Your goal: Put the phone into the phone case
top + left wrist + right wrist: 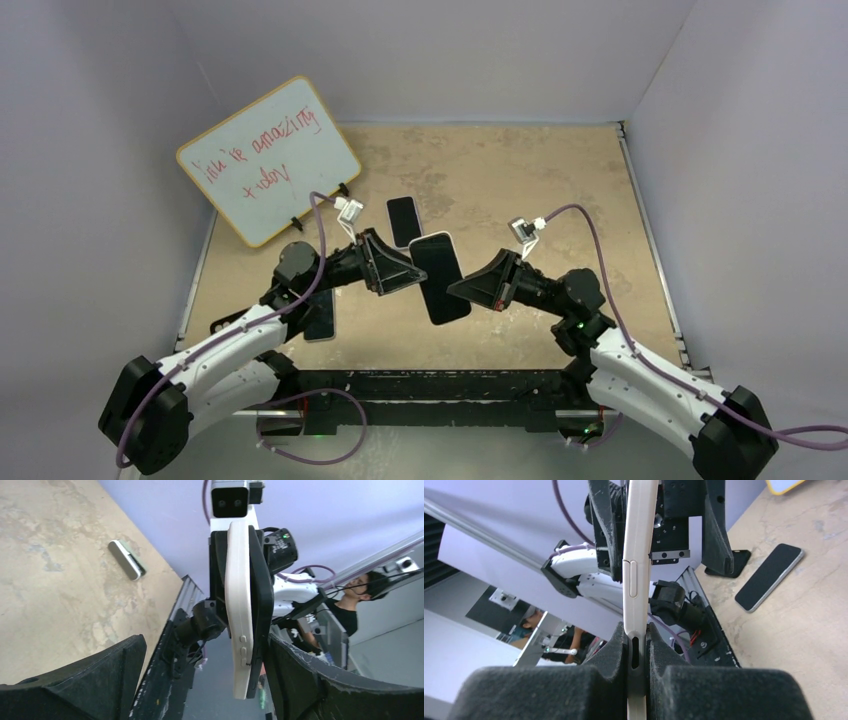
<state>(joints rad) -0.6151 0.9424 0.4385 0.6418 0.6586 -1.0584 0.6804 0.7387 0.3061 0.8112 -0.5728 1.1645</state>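
Whiteboard [268, 160] leaning at far left. Left gripper [408, 272] gaping wide, clamping nothing, one finger sitting just beside phone's face. Spare phone [403, 220] lying flat on table just behind. Phone [441, 285], black slab, pressing against white phone case [239, 605]. Pair hovering over table centre between both grippers, case showing side buttons and slot cutout. Right gripper [638, 652] pinching case edge tight between closed pads.
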